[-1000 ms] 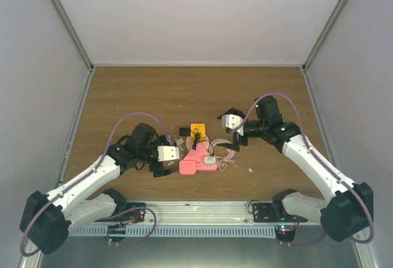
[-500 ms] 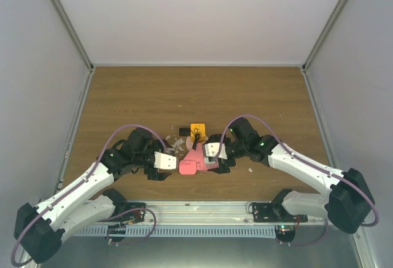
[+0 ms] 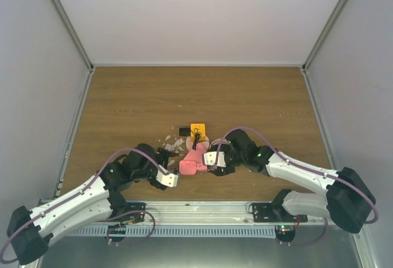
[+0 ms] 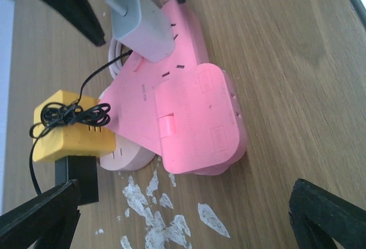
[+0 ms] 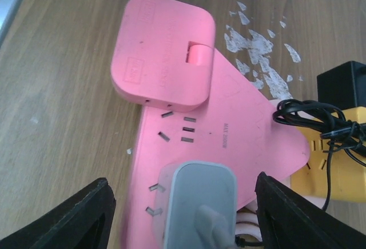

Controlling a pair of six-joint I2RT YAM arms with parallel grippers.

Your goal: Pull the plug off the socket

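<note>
Close to us on the table (image 3: 245, 96), our left gripper (image 4: 186, 203) holds nothing, its jaws wide apart, and points at the fat end of the pink socket (image 4: 194, 117). Past that, the grey plug (image 4: 143, 26) sits pushed into the socket. Our right gripper (image 5: 183, 203) has one finger on each side of the plug, with gaps, not touching it. Behind lie white flakes (image 4: 154, 203), a yellow block (image 4: 68, 137) and a black box (image 5: 343, 83).

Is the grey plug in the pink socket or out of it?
In: the grey plug sits flat on the pink socket, no prongs showing.
</note>
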